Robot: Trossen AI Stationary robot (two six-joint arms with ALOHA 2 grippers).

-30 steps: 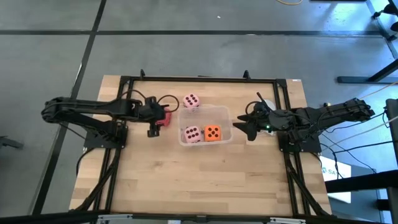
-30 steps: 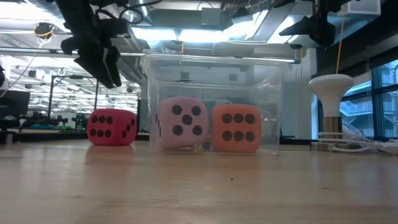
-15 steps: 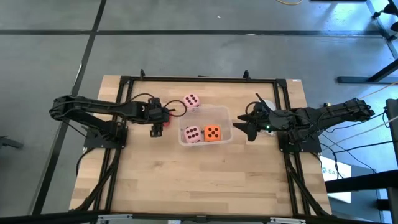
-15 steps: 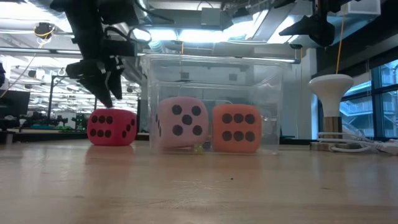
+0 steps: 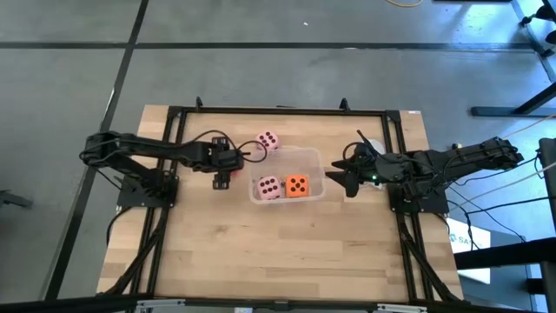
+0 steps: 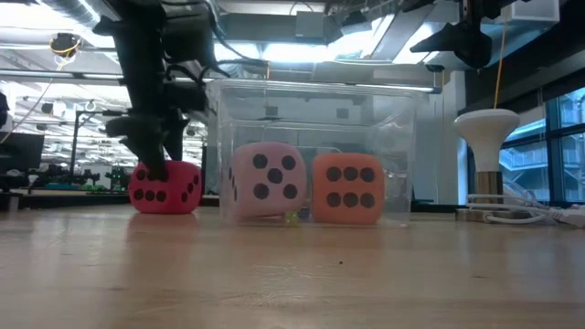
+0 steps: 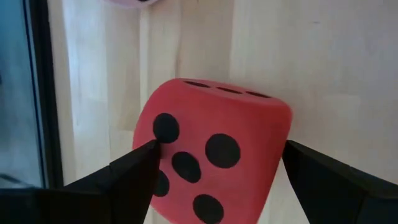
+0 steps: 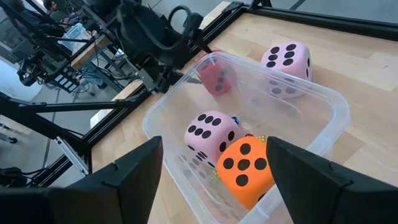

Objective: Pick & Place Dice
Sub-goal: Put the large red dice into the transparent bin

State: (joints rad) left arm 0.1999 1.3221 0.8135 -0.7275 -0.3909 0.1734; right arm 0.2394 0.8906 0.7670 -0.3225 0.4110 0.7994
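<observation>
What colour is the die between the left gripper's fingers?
Red with dark pips; the left wrist view shows it best.

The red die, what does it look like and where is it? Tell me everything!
The red die is a soft-looking cube, maybe foam, with rounded edges and dark pips. It sits flat on the wooden table, just outside the clear tub, on the left arm's side. In the low view its front face shows six pips. The left tool is down around it, one open finger on each side. One finger looks to be right against a face; I cannot tell if the other touches.
</observation>
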